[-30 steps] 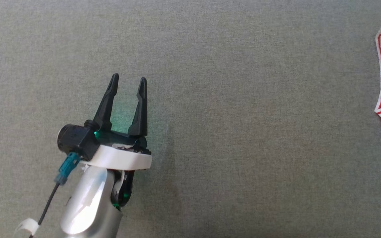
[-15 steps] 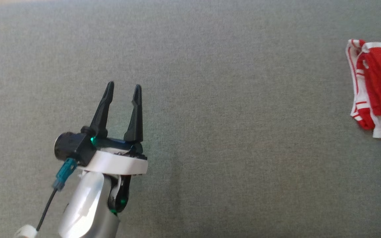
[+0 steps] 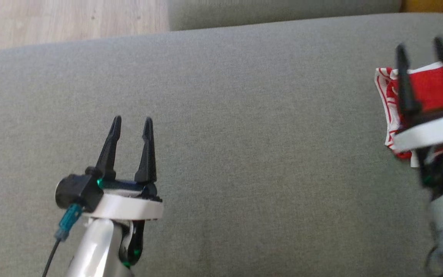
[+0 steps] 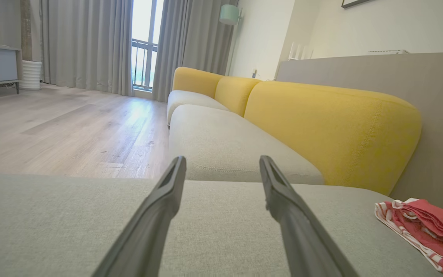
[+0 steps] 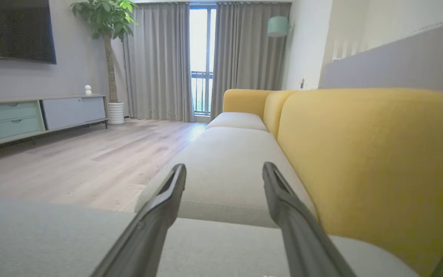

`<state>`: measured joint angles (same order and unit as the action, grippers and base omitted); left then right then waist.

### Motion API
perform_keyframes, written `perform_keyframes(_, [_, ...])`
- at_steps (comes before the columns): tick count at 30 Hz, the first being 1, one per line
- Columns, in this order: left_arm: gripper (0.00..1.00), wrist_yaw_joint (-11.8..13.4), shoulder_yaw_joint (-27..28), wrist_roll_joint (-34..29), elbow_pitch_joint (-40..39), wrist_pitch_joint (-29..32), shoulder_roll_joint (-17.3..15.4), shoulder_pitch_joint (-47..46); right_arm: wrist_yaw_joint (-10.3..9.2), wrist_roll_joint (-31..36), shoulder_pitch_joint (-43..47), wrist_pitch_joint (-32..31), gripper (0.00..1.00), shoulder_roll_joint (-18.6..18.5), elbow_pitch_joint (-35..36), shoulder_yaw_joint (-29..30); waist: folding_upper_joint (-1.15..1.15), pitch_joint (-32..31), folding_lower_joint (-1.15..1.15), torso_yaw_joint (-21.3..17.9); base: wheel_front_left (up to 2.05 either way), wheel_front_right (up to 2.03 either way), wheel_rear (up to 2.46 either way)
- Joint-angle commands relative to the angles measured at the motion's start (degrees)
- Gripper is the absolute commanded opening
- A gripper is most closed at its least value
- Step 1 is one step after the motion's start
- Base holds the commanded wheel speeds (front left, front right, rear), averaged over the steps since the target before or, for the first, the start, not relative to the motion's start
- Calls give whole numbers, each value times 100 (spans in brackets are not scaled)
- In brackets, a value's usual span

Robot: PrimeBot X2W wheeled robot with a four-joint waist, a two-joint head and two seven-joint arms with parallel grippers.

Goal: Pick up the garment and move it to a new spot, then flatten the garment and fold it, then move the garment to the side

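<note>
The garment (image 3: 429, 82) is red with white stripes and lies folded at the right edge of the grey sofa seat (image 3: 244, 115). It also lies low at the right of the left wrist view, the garment (image 4: 425, 227) flat on the cushion. My right gripper (image 3: 423, 46) hovers above it, open, nothing between its fingers; it hides the garment's lower part. My left gripper (image 3: 131, 121) stands open over bare cushion at the lower left, far from the garment. In the wrist views the left gripper (image 4: 221, 159) and the right gripper (image 5: 223, 167) both point along the sofa, jaws apart.
A yellow backrest (image 4: 333, 127) runs along the right of the seat. Wooden floor (image 3: 67, 19) lies beyond the cushion's far edge. More grey seat cushions (image 5: 229, 161) stretch ahead. A TV cabinet (image 5: 40, 113) and a potted plant (image 5: 104, 23) stand across the room.
The head camera has tilted, bringing the cushion's far edge and the floor into view. My right gripper has come into view, open, over the garment. The left gripper stays open.
</note>
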<state>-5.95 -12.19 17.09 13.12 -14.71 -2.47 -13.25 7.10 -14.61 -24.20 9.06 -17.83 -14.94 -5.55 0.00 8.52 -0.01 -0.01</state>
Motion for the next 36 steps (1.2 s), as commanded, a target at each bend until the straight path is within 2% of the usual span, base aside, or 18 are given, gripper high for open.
perform_keyframes(1, [100,40,253,-16,-175,-29,-41,-12,39,100,91,103,100,170,224,-20,0,-102,1,-2,0,0,0])
perform_keyframes(7, [100,117,290,-29,-102,-29,-41,268,39,689,972,436,100,1068,295,232,0,-296,1,35,0,0,0])
perform_keyframes(11, [100,192,323,-7,-105,-29,-41,409,39,798,1428,553,100,1395,314,389,0,-371,1,33,0,0,0])
perform_keyframes(25, [100,198,405,88,-31,-29,-41,532,39,473,1692,593,100,1493,465,350,0,-433,1,-10,0,0,0])
perform_keyframes(36, [100,230,487,220,30,-29,-41,573,39,461,1818,593,100,1494,527,228,0,-520,1,-5,0,0,0])
